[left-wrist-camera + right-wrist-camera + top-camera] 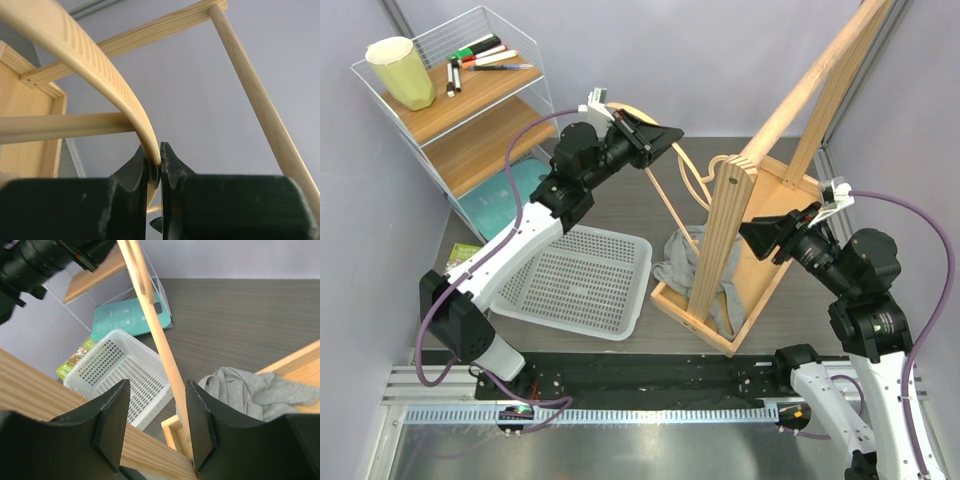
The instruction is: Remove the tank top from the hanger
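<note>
At upper centre of the overhead view, the left claw (672, 136) is raised well above the desk (240, 310). Its wrist view shows the two fingers (131, 172) pressed together on the hanger (90, 55), gripping the thin curved wood near one end. From that grip the hanger arcs up and away to the upper left of the wrist frame. No cloth is on the visible part of the hanger.

At right of centre in the overhead view, the right claw (156, 405) is half open and holds nothing. It points toward the upright post (725, 250) of the wooden rack. In its wrist view, a thin rod (160, 340) passes between the spread fingers, with a flat wooden member crossing the lower left corner.

Below both claws, the tank top (240, 390) lies crumpled at the rack base (665, 302), against the foot of the post. It is well apart from the hanger.

Left of the rack base, a white basket (570, 270) rests on the desk. A wire shelf (470, 110) stands in the upper left corner.
</note>
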Tool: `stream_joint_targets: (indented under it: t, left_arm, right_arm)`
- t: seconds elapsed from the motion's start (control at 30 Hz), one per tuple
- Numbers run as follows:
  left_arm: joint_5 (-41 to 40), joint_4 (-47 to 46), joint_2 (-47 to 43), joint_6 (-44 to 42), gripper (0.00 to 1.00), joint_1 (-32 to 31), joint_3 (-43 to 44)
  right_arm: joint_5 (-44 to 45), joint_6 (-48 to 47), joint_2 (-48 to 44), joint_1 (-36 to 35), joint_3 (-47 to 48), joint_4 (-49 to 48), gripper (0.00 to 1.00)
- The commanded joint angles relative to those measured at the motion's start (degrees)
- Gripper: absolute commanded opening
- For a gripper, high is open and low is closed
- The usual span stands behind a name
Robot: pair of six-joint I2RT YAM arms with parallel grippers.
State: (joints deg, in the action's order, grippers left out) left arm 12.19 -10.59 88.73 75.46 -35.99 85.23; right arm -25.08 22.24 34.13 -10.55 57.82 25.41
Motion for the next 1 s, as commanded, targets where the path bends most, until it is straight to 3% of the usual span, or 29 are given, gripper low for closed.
stream_joint_targets:
  t: [0.0,0.1,0.2,0.37,0.57,0.67,0.77,0.8,0.83,0.87,0.9,0.93,0.97]
  left_arm:
    - [-3.13,3.47,-4.53,-6.73,0.0,0.13,4.24]
    - [-2.52,1.89,-4.09,-3.84,0.0,0.13,3.46]
    - [-0.77,-4.07,-2.6,5.2,0.0,0.22,0.74]
    - [2.05,-17.23,0.21,21.0,0.0,0.04,-2.17]
    - [1.44,-19.73,0.31,24.91,0.0,-0.05,-2.0]
    - [0.65,-19.91,0.04,25.52,0.0,-0.05,-2.88]
    - [0.3,-20.08,-0.31,25.7,0.0,-0.05,-3.58]
    - [0.21,-20.17,-0.4,25.79,0.0,-0.05,-4.1]
    - [0.64,-20.09,-0.49,25.53,0.0,-0.05,-4.2]
    - [1.08,-19.91,-0.4,25.09,0.0,-0.05,-4.11]
    - [1.61,-19.65,-0.22,24.3,0.05,-0.05,-3.76]
    - [3.27,-18.51,-0.31,22.55,0.23,-0.05,-3.58]
    - [3.89,-18.15,-0.31,21.23,0.31,0.04,-3.58]
  right_arm:
    - [0.92,-0.18,-0.64,-0.26,-1.04,1.22,0.55]
    - [-1.72,-2.46,-1.69,-0.26,-2.53,0.26,0.6]
    - [-5.06,-5.62,-1.96,-0.26,-5.77,-2.81,0.69]
    - [-4.1,-4.75,-2.57,-0.26,-11.05,-8.52,0.72]
    - [-0.32,-6.07,-6.08,-0.26,-14.66,-9.76,0.71]
    - [0.29,-5.63,-8.89,-0.26,-15.89,-9.85,0.56]
    - [1.52,-3.97,-11.88,-0.26,-17.21,-11.43,0.31]
    - [2.22,-3.52,-13.55,-0.26,-17.39,-11.78,0.12]
    - [4.14,-3.08,-14.26,-0.26,-17.39,-12.13,0.02]
    - [4.68,-2.3,-14.79,-0.18,-17.04,-12.05,0.01]
    - [5.3,-1.94,-15.58,-0.26,-16.78,-12.14,0.01]
    - [6.44,-1.68,-15.67,-0.26,-16.26,-12.22,0.01]
    - [6.97,-1.59,-15.32,-0.26,-14.86,-11.79,0.01]
